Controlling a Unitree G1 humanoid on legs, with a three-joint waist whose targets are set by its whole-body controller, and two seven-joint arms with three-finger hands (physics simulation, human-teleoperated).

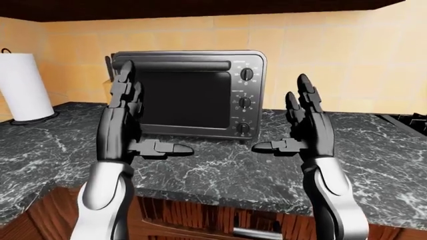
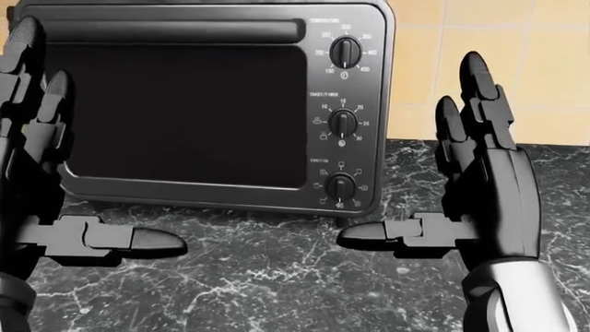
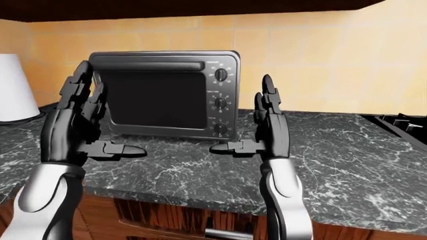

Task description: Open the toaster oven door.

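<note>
The black toaster oven stands on the dark marble counter with its glass door closed. A bar handle runs along the top of the door. Three knobs sit in a column on its right panel. My left hand is raised before the door's left part, fingers upright and thumb pointing right, open and holding nothing. My right hand is held up just right of the knob panel, open, with its thumb pointing left. Neither hand touches the oven.
A paper towel roll stands on the counter at the left. A stove burner shows at the right edge. Wooden cabinets with a metal handle lie under the counter edge. Yellow tiles back the oven.
</note>
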